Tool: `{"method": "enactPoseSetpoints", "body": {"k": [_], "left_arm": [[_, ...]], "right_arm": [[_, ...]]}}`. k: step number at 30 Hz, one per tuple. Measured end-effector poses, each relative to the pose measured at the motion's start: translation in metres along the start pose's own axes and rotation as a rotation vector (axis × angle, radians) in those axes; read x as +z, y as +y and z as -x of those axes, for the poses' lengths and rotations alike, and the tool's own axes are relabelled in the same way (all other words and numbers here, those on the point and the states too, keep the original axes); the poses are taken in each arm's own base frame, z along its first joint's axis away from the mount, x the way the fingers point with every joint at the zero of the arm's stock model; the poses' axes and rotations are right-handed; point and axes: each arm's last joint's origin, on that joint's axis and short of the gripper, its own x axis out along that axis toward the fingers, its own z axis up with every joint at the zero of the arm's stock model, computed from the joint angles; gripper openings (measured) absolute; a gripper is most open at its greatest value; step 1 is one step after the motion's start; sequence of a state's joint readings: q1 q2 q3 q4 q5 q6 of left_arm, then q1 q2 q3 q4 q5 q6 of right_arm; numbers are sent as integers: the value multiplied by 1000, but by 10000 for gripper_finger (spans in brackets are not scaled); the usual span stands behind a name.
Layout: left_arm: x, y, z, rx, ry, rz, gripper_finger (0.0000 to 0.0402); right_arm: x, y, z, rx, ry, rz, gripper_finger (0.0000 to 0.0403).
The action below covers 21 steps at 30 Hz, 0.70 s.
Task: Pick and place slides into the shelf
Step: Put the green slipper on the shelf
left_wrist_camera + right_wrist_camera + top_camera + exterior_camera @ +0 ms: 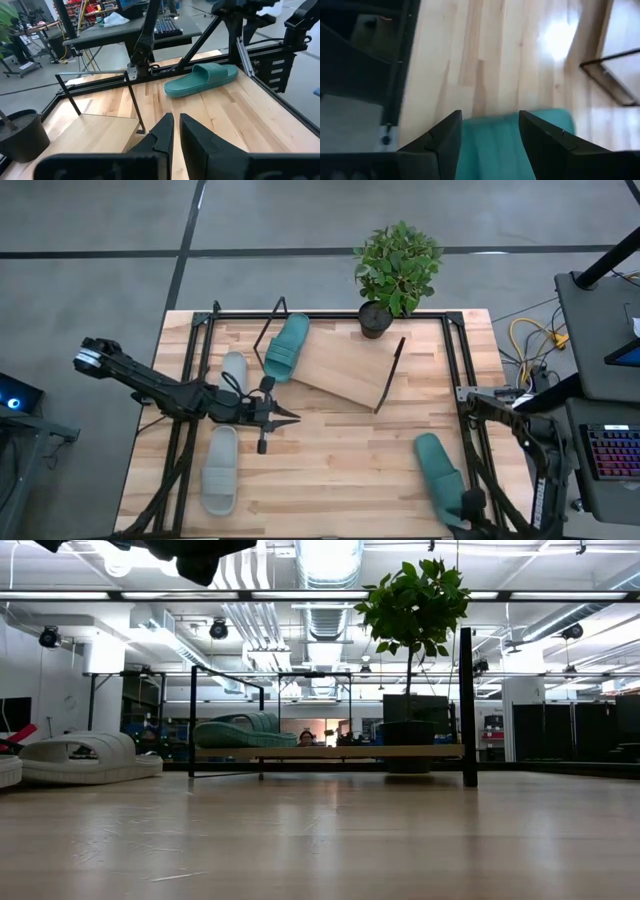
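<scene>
The shelf (345, 370) is a slanted wooden board with black end frames, at the table's far middle. One teal slide (287, 347) lies on its left part, also seen in the low view (235, 730). A grey slide (234, 370) lies on the table left of the shelf, and another grey slide (220, 470) lies near the front left. A second teal slide (440, 470) lies on the table at the front right. My right gripper (490, 117) is open above this slide's near end (520, 145). My left gripper (290, 416) is shut over the table's middle left, pointing right.
A potted plant (397, 270) stands at the far edge, right behind the shelf. Black frame rails (452, 370) run along the table's left and right sides. Bare wood (340, 470) lies between the front grey slide and the front teal slide.
</scene>
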<state>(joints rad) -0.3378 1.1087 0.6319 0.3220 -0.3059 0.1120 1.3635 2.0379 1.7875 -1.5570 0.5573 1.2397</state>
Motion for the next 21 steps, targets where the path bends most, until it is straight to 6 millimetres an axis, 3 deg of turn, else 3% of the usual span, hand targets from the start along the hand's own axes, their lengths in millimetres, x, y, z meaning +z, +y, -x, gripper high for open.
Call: {"method": "enactPoseSetpoints", "body": {"k": [9,14,21], "left_arm": [[-5,-1,-5,29,27,-41,16],[-7,-1,-7,61,44,-47,15],[-9,0,-4,61,77,-56,15]], "right_arm": [[20,-8,0,15,31,-153,187],[40,-19,-17,44,259,-294,187],[46,-20,-24,81,345,-244,187]]}}
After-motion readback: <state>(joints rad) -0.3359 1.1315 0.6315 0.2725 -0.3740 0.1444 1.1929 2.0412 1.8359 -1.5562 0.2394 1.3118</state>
